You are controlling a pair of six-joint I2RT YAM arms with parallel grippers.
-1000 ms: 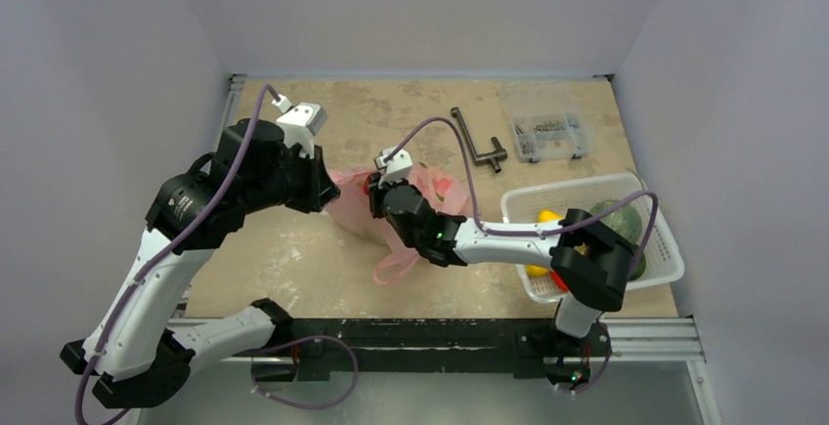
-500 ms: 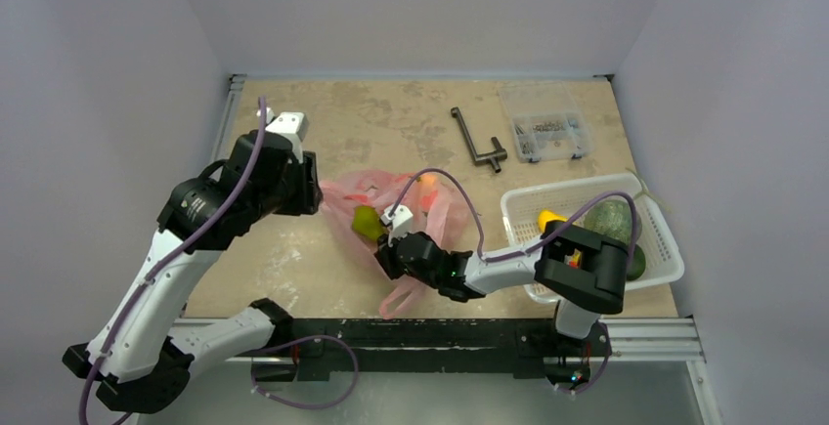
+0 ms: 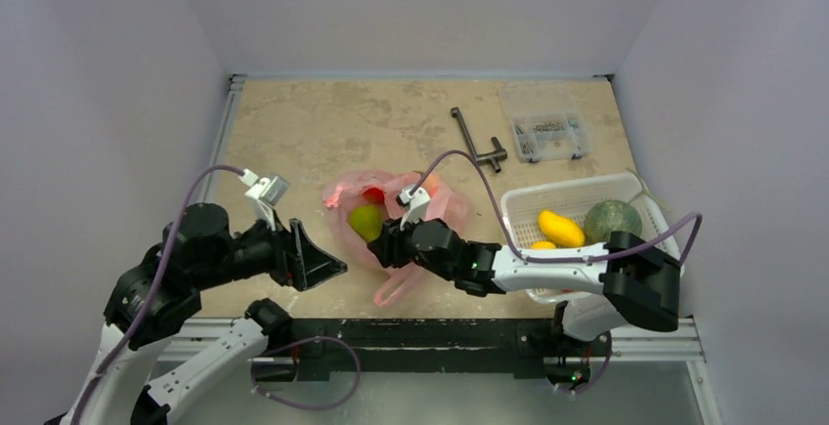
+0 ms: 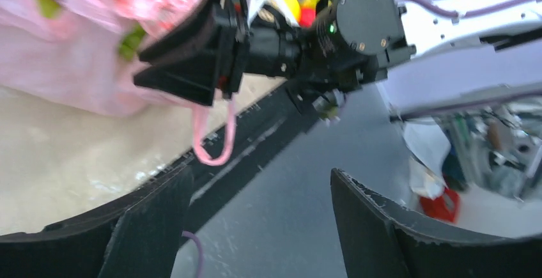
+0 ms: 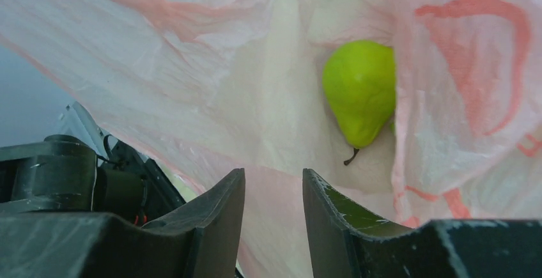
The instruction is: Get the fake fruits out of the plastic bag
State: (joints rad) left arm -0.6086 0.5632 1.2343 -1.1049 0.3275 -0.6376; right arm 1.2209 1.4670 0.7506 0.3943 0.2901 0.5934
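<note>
The pink plastic bag (image 3: 430, 212) lies crumpled on the table's middle, its loop handle (image 3: 393, 288) trailing toward the near edge. A lime-green pear-shaped fake fruit (image 3: 367, 220) lies in its open mouth, also plain in the right wrist view (image 5: 361, 92). A red piece (image 3: 373, 193) shows inside the film. My right gripper (image 3: 383, 247) sits low at the bag's near side, jaws (image 5: 273, 174) apart with pink film showing in the gap. My left gripper (image 3: 327, 264) hangs open and empty, left of the bag (image 4: 96, 54), over the table's near edge (image 4: 261, 172).
A white lattice basket (image 3: 577, 189) at the right holds a dull green melon (image 3: 613, 220) and yellow fruits (image 3: 559, 228). A metal T-handle tool (image 3: 479, 147) and a clear small-parts box (image 3: 549, 135) lie at the back. Grey walls enclose three sides.
My left gripper has let go of the bag, opened and drawn back to the near left. The right gripper's jaws have parted. The bag has slumped flat, and the green fruit has come into view.
</note>
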